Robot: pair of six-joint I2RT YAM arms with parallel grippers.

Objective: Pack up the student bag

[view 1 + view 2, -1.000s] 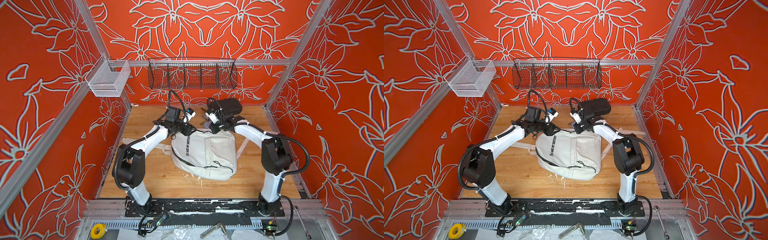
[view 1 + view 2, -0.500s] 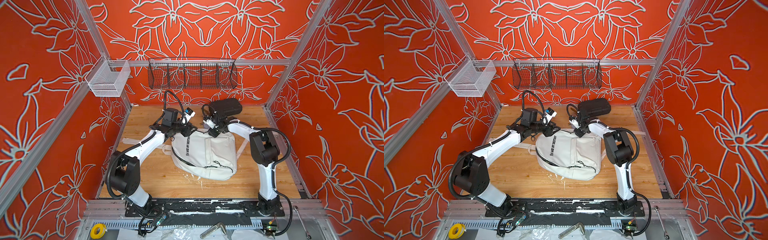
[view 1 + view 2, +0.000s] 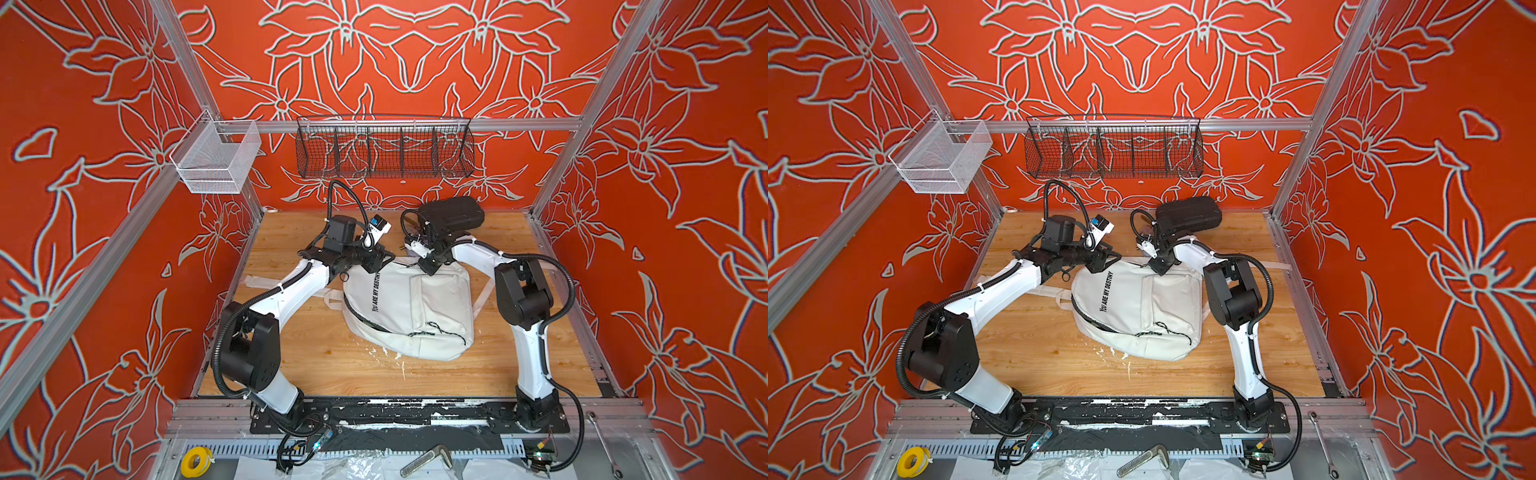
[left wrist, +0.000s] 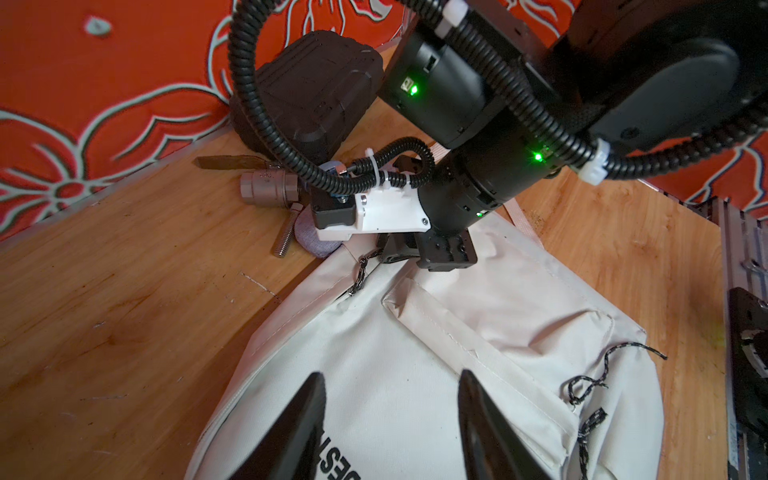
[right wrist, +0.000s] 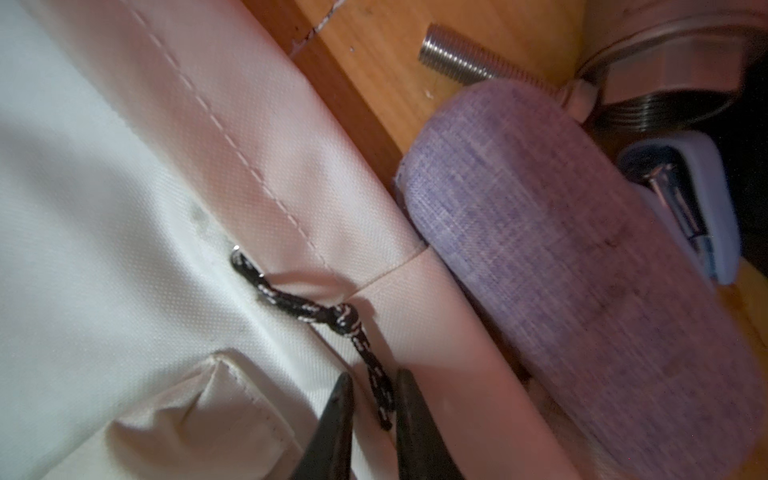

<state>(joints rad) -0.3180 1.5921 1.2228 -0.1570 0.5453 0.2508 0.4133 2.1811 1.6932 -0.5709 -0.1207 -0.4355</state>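
We find the student bag [image 3: 409, 307] white with black lettering, lying flat, front pocket upward, its far end near the black case [image 3: 451, 212]; zipper cords [image 3: 432, 331] lie slack.

One student bag [image 3: 409, 307], one black case [image 3: 453, 214], two wire baskets [image 3: 384, 147]

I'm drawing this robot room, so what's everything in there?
student bag: one, white, middle of floor
hard case: one, black, by back wall
pouch: one, lavender, beside bag
threaded bolt: one, silver, by pouch
pipe fitting: one, grey metal, by case
stapler-like item: one, pale blue, behind pouch
wire basket: one, black, back rail
mesh basket: one, white, left rail
tape roll: one, yellow, front ledge
wrench: one, silver, front ledge
left end effector: one, black, open over bag
right end effector: one, black, around bag's black zipper cord
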